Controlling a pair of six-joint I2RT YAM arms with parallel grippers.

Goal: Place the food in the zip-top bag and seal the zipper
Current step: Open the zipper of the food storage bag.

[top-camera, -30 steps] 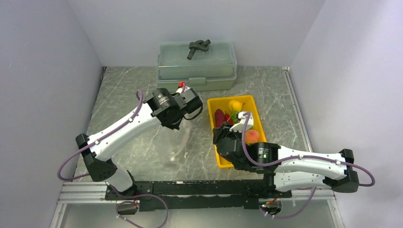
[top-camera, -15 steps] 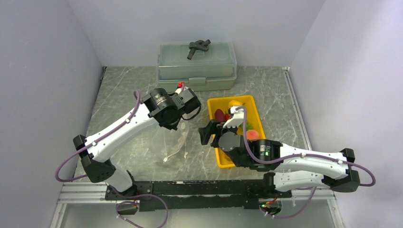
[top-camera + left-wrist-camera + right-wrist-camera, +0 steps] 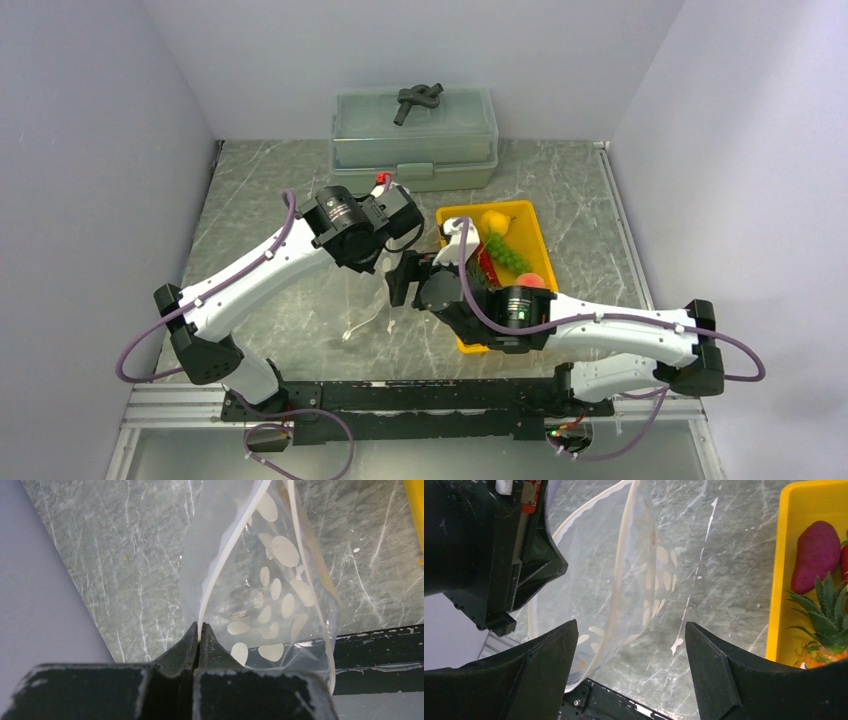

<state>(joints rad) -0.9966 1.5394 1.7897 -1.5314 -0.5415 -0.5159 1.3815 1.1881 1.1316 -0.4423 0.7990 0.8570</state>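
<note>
On the grey marbled table point(image 3: 260, 190), the yellow rectangular tray point(image 3: 523, 210) right of centre holds the toy food point(image 3: 505, 252), while the clear zip-top bag point(image 3: 270, 605) hangs at centre, its whitish zipper point(image 3: 220, 565) pinched by the clenched left gripper point(image 3: 199, 630), the right gripper point(image 3: 630, 627) splayed empty just beside it.

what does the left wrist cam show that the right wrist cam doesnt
Only left wrist: the left gripper seen from behind its jaws, pinched shut on the zipper. Only right wrist: the open right gripper, plus the eggplant and pineapple lying in the yellow tray. Both: the clear zip-top bag, its mouth gaping, over the marble table.
</note>
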